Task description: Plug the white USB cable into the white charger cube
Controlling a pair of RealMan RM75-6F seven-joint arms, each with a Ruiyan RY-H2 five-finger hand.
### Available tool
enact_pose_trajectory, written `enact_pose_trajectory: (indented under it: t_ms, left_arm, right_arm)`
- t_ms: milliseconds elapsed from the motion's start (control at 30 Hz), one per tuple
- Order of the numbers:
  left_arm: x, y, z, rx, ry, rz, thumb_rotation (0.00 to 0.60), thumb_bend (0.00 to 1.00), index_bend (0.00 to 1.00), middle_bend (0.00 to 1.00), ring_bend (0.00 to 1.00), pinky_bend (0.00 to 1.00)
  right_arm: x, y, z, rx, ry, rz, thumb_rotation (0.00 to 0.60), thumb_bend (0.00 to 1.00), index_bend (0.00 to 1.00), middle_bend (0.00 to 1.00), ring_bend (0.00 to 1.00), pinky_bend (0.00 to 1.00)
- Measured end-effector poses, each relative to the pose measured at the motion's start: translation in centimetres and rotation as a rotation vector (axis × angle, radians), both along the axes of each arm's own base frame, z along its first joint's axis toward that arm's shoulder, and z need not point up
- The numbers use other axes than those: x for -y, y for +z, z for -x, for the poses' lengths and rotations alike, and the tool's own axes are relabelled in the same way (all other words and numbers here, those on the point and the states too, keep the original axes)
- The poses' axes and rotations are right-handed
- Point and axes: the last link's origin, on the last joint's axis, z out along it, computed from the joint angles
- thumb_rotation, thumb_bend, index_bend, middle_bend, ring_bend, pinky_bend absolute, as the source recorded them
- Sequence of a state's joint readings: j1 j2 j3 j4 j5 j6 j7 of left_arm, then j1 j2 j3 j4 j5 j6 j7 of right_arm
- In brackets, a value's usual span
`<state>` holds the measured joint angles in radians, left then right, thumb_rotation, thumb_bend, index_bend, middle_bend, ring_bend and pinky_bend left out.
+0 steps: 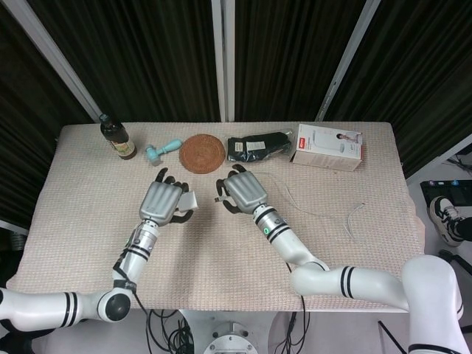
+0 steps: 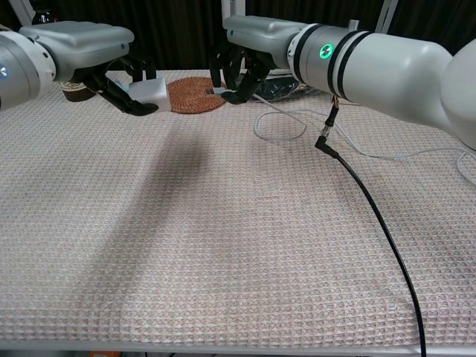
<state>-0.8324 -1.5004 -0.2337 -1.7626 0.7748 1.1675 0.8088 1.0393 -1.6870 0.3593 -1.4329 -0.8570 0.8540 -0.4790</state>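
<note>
My left hand (image 1: 164, 202) is raised over the mat's middle and grips the white charger cube (image 1: 190, 199) at its fingertips. Just to its right, my right hand (image 1: 245, 192) pinches the plug end (image 1: 218, 198) of the white USB cable (image 2: 256, 126), with the plug aimed at the cube across a small gap. In the chest view the cube (image 2: 151, 91) and the plug (image 2: 218, 91) hang at about the same height, apart. The cable trails from my right hand over the mat to the right, ending in a curl (image 1: 354, 218).
Along the back of the table stand a brown bottle (image 1: 116, 136), a teal tool (image 1: 162, 150), a round woven coaster (image 1: 202, 153), a black pouch (image 1: 258, 145) and a white box (image 1: 328, 145). A black arm lead (image 2: 364, 201) hangs across the chest view.
</note>
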Motion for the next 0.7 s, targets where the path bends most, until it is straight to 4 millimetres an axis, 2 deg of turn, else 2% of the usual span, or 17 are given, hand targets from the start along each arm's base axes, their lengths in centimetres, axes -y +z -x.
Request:
enact_pose_trajectory:
  t_ms: [233,700]
  left_arm:
    - [0.0,-0.4,-1.3,-0.020,-0.020,-0.001,0.423,0.31,0.46,0.46,0.24,0.10]
    - [0.1,-1.1,-2.6,-0.045,-0.046,-0.030,0.424,0.31,0.46,0.46,0.24,0.10]
  right_arm:
    - [0.4,-0.7,-1.0,0.020,-0.020,-0.003,0.600,0.40,0.68,0.55,0.32,0.16]
    - [0.4,-1.1,-1.4,0.057,-0.055,-0.029,0.600,0.40,0.68,0.55,0.32,0.15]
